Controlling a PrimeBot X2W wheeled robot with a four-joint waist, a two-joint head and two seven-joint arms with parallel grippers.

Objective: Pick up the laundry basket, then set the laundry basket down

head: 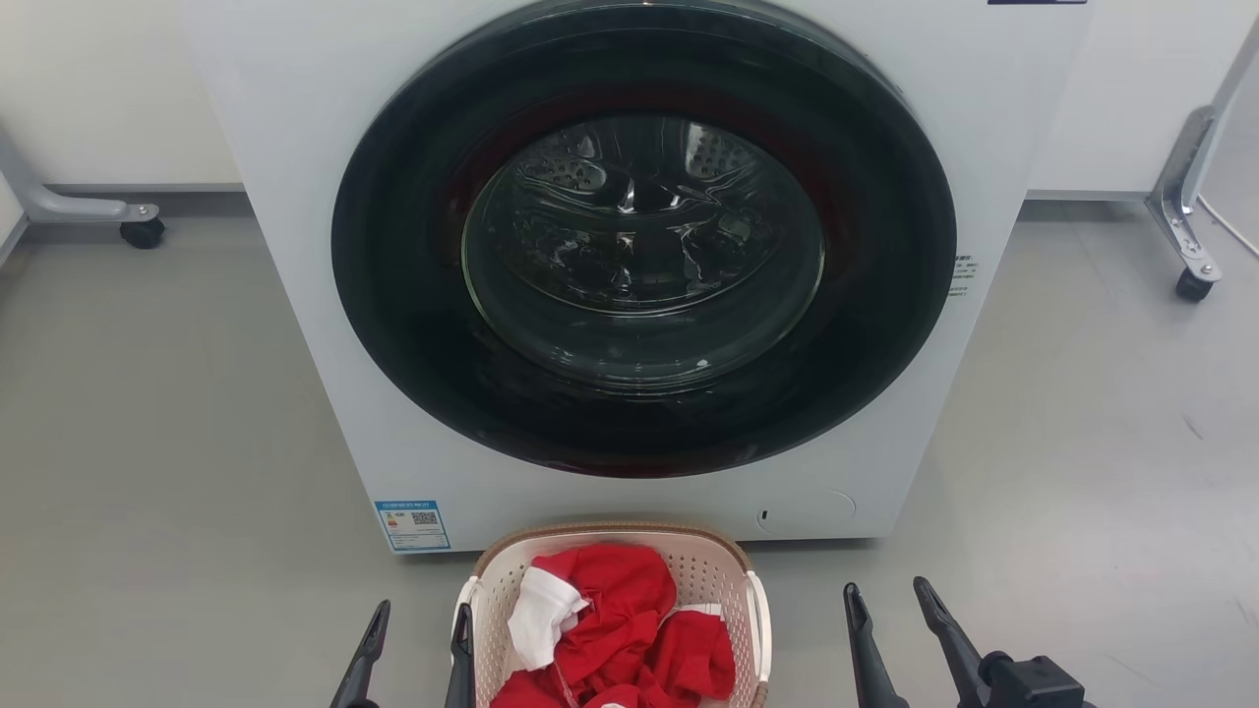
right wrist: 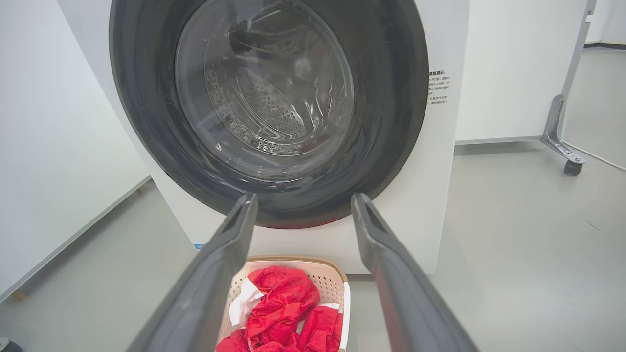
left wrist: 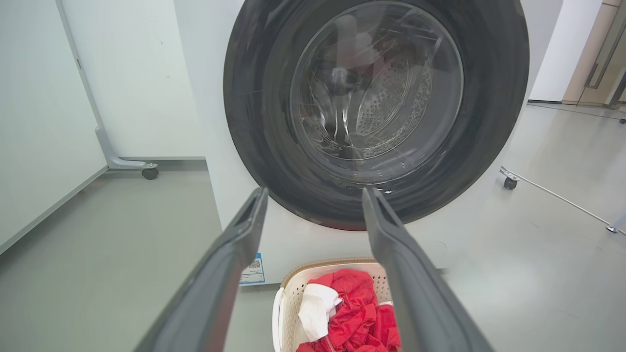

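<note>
Basket (head: 710, 572) lies between your grippers, long axis along the washer (head: 639, 236) front: left gripper (head: 422, 610), spread, just beside it; right gripper (head: 886, 588), spread, farther off

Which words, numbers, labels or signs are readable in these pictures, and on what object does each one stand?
The blue label with a QR code, low on the left of the washer front: print too small to read.
The small sticker on the washer front, right of the door: Chinese characters, too blurred to quote.
The laundry basket: no text seen.
</note>
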